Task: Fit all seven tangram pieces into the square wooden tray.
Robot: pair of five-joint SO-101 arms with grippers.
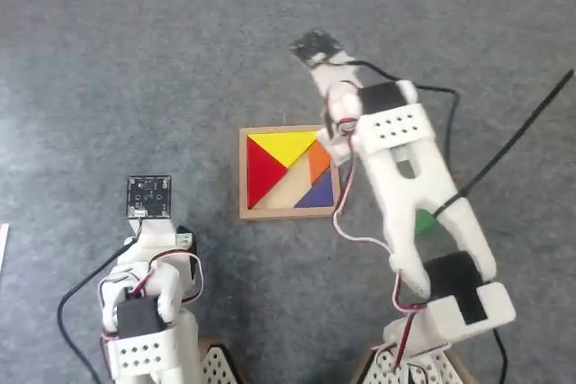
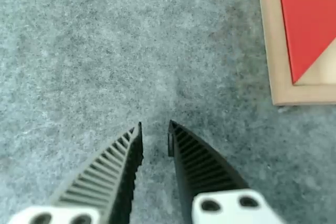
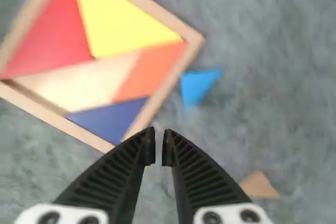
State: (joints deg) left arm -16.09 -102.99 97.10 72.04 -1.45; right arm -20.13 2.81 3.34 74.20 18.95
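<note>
The square wooden tray (image 1: 245,173) lies mid-table and holds a yellow triangle (image 1: 281,146), a red triangle (image 1: 261,177), an orange piece (image 1: 319,163) and a dark blue piece (image 1: 317,193), with bare wood between them. My right gripper (image 3: 158,139) hangs shut and empty over the tray's edge (image 3: 157,106) beside the dark blue piece (image 3: 110,119). Loose on the carpet past that edge are a light blue triangle (image 3: 197,84) and a tan triangle (image 3: 257,186). A green piece (image 1: 421,220) peeks from under the right arm. My left gripper (image 2: 155,129) is slightly open over bare carpet, short of the tray's corner (image 2: 281,95).
Grey carpet covers the whole table. The right arm (image 1: 405,177) stretches from the near right edge over the tray's right side. The left arm (image 1: 148,285) sits folded at the near left. Cables trail off to the right.
</note>
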